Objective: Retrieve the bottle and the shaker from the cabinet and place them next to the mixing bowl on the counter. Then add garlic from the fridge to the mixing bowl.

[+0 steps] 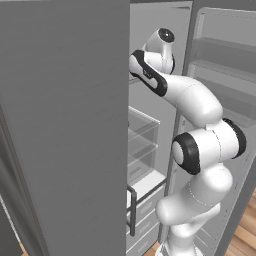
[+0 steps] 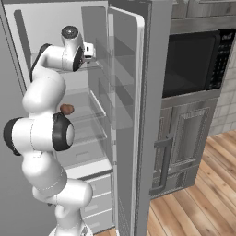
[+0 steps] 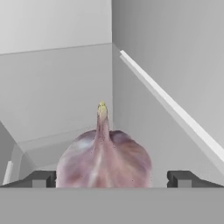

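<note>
Your claw stands at its widest, holding nothing, with the pale, pink-mauve garlic bulb — rounded, ribbed, tapering to a thin yellowish stem tip — sitting between the two dark finger tips in the hand view, a gap showing only on the right side. The bulb rests on an upper shelf inside the tall grey fridge, whose flat left door hangs open toward you and whose pale interior carries clear, glassy shelves and drawers. The risk you face here is mostly the bulb's shape: it is round and smooth-skinned, so if you close off-centre or too high on the shoulders, it may squirt forward toward the back wall or roll aside on the slick shelf. Closing on the thin stem instead of the body would likely give a weak pinch that lets go as you withdraw. Watch the white arm too — it reaches deep between the open doors, and a wide swing on the way out could knock the clear door bins or the shelf edge. In the right base view a small brown rounded item sits on a lower shelf beside the elbow; a careless retreat could brush it.
</note>
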Tool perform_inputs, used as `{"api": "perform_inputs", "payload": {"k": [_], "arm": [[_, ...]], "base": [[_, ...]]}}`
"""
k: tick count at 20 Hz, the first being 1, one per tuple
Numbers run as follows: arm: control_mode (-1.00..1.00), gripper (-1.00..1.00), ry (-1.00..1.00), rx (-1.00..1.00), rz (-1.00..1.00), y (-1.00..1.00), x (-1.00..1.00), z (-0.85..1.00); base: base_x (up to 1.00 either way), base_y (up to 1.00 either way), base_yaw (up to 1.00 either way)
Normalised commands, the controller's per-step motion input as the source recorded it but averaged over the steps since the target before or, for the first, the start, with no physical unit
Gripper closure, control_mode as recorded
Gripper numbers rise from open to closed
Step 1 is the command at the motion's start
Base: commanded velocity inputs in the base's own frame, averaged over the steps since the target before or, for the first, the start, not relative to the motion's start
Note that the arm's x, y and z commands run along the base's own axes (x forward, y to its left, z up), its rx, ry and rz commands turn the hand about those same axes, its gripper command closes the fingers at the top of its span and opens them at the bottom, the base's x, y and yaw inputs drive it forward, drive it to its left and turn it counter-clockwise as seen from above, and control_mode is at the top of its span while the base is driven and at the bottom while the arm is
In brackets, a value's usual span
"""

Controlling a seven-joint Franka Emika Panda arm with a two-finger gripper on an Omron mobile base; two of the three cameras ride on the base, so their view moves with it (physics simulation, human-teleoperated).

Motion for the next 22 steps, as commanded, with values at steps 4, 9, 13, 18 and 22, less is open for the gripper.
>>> {"api": "perform_inputs", "payload": {"k": [4, 9, 13, 18, 22], "arm": [[-1.0, 1.0, -0.01, 0.0, 0.0, 0.0, 0.0, 0.0], [-1.0, 1.0, 0.0, 0.0, 0.0, 0.0, 0.0, 0.06], [-1.0, 1.0, 0.0, 0.0, 0.0, 0.0, -0.02, 0.04], [-1.0, 1.0, -0.06, 0.0, 0.0, 0.0, -0.78, 0.0], [-1.0, 1.0, -0.04, 0.0, 0.0, -0.06, -1.0, 0.17]], "base": [[0.0, 0.0, 0.0], [0.0, 0.0, 0.0], [0.0, 0.0, 0.0], [0.0, 0.0, 0.0], [0.0, 0.0, 0.0]]}}
